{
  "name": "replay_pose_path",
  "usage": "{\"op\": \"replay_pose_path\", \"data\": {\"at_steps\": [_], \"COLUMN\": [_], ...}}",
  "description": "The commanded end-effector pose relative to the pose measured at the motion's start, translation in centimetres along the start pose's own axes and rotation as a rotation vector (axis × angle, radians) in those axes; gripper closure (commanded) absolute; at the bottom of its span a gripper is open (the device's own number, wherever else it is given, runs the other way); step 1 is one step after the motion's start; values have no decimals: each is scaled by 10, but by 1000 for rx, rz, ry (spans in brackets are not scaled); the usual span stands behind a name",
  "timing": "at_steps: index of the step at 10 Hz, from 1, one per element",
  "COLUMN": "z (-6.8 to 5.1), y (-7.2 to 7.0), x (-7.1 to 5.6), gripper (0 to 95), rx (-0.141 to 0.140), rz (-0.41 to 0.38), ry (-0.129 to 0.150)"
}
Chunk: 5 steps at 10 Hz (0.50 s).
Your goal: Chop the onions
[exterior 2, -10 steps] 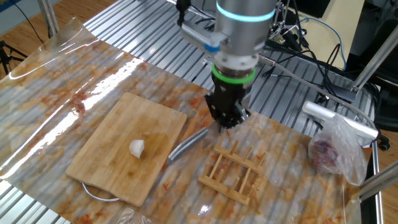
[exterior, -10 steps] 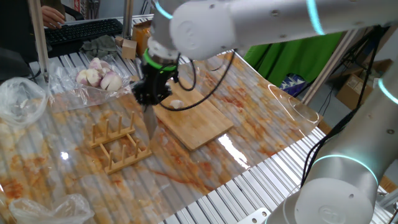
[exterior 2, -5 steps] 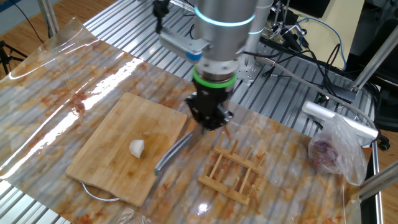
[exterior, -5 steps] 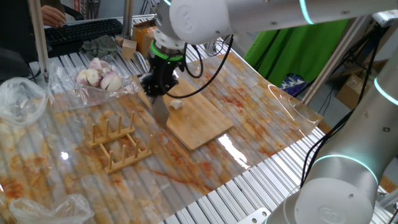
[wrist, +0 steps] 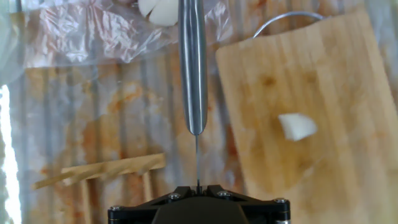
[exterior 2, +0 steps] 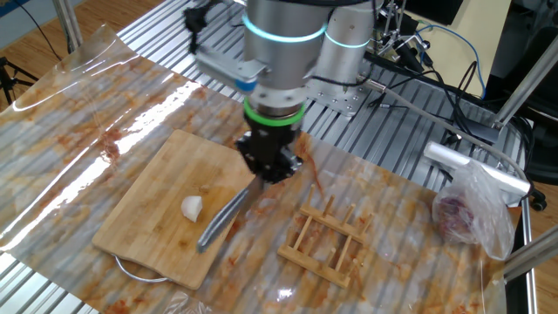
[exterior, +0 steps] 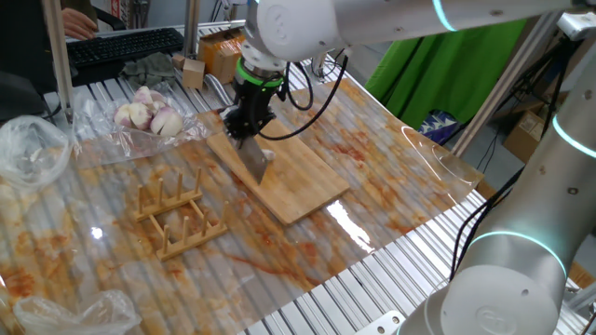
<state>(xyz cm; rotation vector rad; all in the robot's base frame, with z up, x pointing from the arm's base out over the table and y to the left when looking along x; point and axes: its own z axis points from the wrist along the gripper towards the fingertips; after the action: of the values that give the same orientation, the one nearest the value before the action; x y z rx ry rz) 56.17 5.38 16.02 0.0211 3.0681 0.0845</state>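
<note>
Hand view and cam_036422060215 view: bagged bulb (wrist: 157,9).

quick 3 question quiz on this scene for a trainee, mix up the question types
1. True or false: the onion chunk lies on the wooden cutting board.
2. What is the gripper holding? A) a spoon B) a knife C) a brush
3. Fill in: the wooden rack stands on the table beside the ____.

Key: 1 true; 2 B, the gripper is shut on the knife blade, angled down over the board's edge; 3 cutting board.
</note>
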Motion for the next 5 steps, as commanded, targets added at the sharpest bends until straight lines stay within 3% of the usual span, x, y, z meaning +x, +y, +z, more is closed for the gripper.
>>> {"op": "replay_pose_path", "data": {"at_steps": [1, 5], "z": [-2, -3], "y": [-6, -6], "x": [-9, -11], "gripper": [950, 950], "rx": [6, -4], "rz": [-8, 12], "ry": [1, 9]}}
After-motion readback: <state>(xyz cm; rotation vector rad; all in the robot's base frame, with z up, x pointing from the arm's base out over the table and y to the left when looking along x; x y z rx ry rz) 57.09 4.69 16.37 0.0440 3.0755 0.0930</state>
